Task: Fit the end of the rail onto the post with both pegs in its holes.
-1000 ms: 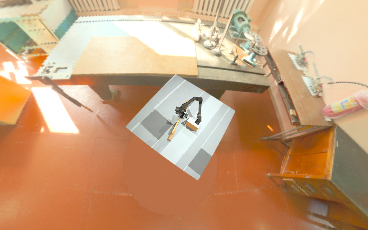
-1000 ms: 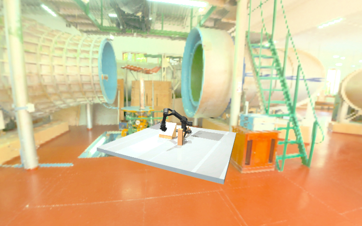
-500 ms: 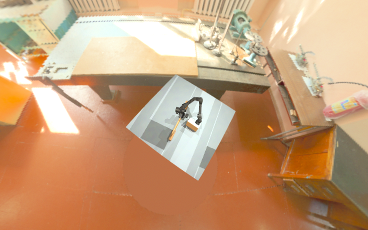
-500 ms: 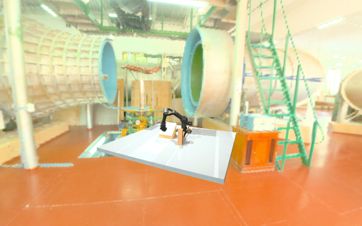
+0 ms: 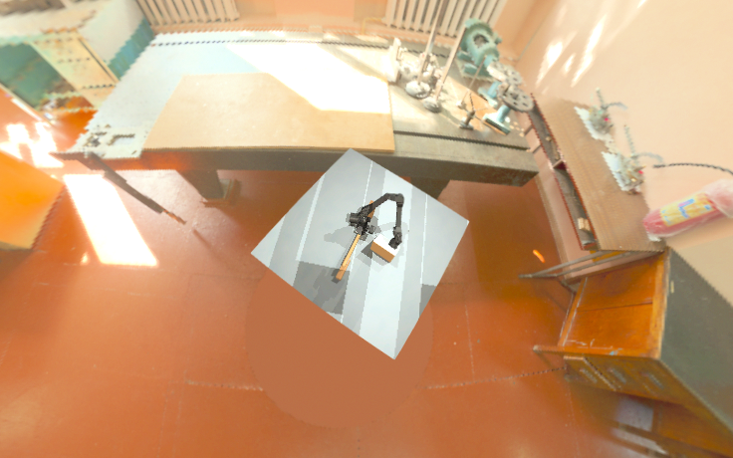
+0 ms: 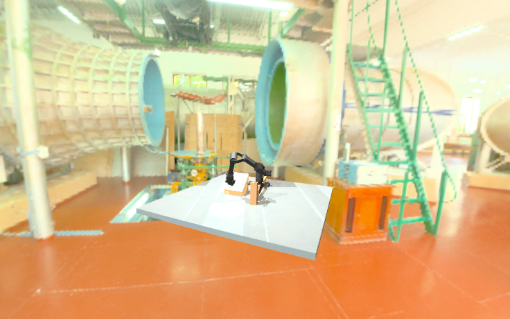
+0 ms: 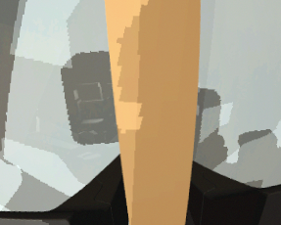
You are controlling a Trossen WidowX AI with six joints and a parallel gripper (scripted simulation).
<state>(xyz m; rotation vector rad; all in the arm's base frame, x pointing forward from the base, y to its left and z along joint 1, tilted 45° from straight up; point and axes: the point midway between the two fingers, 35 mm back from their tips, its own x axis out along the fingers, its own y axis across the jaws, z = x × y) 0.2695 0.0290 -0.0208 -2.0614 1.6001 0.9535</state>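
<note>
The long wooden rail (image 5: 349, 253) (image 7: 156, 93) lies slanted across the grey table (image 5: 415, 296) (image 6: 289, 225). In the wrist view it runs straight up the frame between my two dark fingers. My gripper (image 5: 362, 225) (image 6: 262, 183) is shut on the rail, towards its end nearer the arm. In the exterior view the rail's wood (image 6: 253, 193) shows only as a short upright piece below the gripper. The post, its pegs and the footboard bracket are too small or hidden to make out.
A pale wooden block (image 5: 383, 249) (image 6: 236, 185) sits under the arm's base, right of the rail in the top view. The table is a small slab with open edges all around, above a red workshop floor.
</note>
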